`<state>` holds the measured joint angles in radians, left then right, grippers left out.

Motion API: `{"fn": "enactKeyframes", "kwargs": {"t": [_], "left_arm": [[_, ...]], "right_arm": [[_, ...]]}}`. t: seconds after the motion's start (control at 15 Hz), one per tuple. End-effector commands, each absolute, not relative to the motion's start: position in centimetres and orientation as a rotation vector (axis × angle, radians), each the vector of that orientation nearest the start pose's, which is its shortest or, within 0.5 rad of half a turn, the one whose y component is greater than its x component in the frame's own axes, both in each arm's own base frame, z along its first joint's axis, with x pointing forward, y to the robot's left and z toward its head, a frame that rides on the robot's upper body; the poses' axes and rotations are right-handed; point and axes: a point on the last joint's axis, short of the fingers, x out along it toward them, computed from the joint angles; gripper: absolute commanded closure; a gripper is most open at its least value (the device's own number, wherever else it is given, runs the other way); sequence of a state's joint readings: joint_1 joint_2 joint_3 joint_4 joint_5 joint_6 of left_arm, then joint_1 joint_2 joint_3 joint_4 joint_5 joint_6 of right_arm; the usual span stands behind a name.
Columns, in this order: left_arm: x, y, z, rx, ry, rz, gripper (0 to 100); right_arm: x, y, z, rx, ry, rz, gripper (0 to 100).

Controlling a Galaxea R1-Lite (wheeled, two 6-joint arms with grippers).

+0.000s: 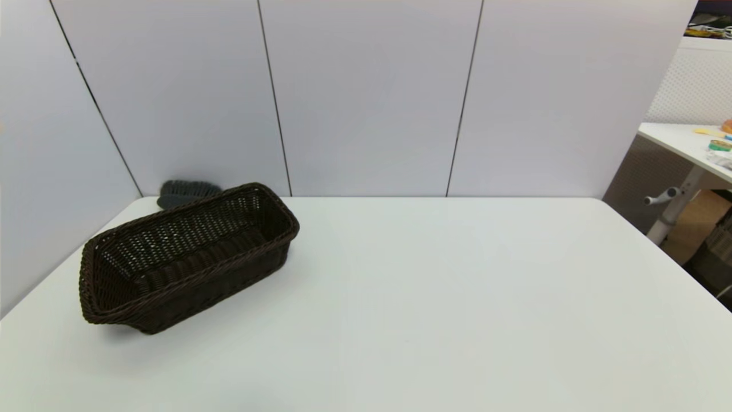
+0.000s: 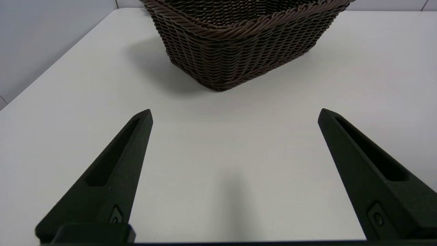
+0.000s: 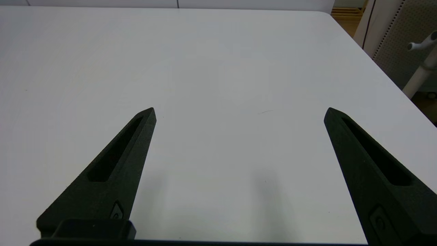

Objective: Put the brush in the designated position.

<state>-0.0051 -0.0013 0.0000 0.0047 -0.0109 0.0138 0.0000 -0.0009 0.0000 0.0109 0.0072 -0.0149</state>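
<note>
head view: basket (image 1: 189,257) holds nothing, brush (image 1: 186,192) behind it; both pincers spread.

Light: bright, even — overhead.
Shadows: soft under the basket (image 1: 189,257) and grippers.
Glare: none on the table (image 1: 457,297).
Focus: sharp — edges slightly bowed.

- Basket (image 1: 189,260): dark brown, woven wicker pattern with a braided rim.
- Brush (image 1: 186,191): dark grey bristles.
- Desk (image 1: 457,297): plain white.
- Wall panels (image 1: 366,91): pale grey, thin dark seams.
- Left pincer (image 2: 235,114) and right pincer (image 3: 240,112): matte black fingers.
</note>
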Motion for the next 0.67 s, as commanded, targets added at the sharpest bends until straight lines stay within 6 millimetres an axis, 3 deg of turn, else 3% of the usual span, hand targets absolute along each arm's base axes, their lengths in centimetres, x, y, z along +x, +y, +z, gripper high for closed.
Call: {"fn": "enactKeyframes", "kwargs": {"t": [0.07,0.67], "left_arm": [[-2.28,-0.01,7.50,0.014,0.004,-0.015,0],[-2.28,-0.01,7.50,0.014,0.004,-0.017,0]], "right_arm": [[-2.27,0.02,7.40,-0.015,0.012,0.008,0],[-2.27,0.02,7.40,-0.015,0.012,0.008,0]]}}
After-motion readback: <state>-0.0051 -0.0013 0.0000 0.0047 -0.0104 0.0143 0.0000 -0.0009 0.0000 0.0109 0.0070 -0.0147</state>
